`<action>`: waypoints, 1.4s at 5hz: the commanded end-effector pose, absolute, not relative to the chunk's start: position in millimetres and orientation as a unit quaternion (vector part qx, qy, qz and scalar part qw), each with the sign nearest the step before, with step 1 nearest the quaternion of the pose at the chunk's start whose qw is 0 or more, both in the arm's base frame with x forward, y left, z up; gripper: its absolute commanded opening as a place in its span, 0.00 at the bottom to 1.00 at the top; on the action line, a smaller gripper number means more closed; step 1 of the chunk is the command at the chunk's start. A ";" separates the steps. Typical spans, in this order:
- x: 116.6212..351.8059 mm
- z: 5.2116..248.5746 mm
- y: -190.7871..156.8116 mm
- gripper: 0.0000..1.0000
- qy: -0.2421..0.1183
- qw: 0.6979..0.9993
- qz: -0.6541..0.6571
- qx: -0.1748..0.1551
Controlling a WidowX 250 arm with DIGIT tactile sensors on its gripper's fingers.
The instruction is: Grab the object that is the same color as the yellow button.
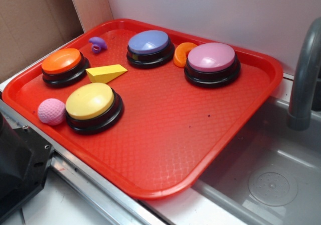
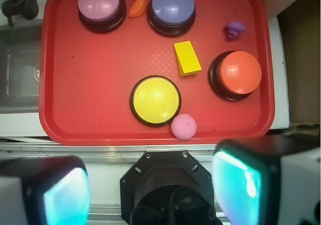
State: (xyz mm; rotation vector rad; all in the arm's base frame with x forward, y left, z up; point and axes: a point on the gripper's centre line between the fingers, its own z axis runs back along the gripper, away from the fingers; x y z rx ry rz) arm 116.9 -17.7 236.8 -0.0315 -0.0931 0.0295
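My end effector hangs high above the tray, pads wide apart and holding nothing, so I judge the reach has not begun. The wedge lies just beyond the yellow button, between it and the orange button. Next I must descend over the wedge and close.

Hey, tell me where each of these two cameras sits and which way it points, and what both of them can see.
Exterior: sits off to one side of the red plastic tray, looking down at an angle across it toward the white wall; no gripper shows.
Wrist: rides above the gripper, looking straight down on the tray; two open fingers fill the bottom edge.
Shared: the small yellow wedge, round yellow dome button, pink dimpled ball and grey sink.
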 end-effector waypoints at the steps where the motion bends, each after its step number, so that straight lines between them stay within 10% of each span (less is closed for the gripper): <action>1: 116.9 236.8 -17.7 1.00 -0.047 0.999 0.015 -0.016; 7: 198.1 135.5 48.0 1.00 -0.057 0.996 -0.062 0.015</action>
